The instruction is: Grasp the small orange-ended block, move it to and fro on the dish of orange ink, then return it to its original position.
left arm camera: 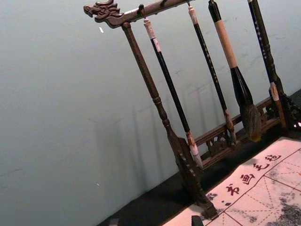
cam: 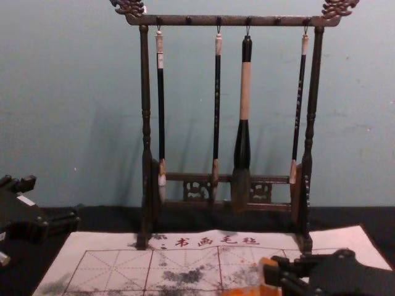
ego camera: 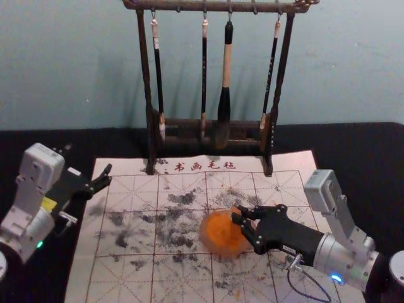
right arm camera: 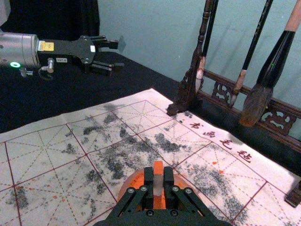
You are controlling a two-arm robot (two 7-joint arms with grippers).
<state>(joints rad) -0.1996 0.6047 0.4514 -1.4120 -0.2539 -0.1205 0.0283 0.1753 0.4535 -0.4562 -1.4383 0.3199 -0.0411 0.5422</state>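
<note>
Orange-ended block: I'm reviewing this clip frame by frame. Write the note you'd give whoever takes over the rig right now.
Right gripper: closed on the block, at the ink dish.
Left gripper: open and empty, by the left edge of the mat.
Job's things: the dish of orange ink sits on the mat; the block is at its right side. Whether the block touches the ink, I can't tell.
Done: block grasped and brought to the dish.
Left: any remaining to-and-fro strokes (count not visible), then returning the block to its original spot.
</note>
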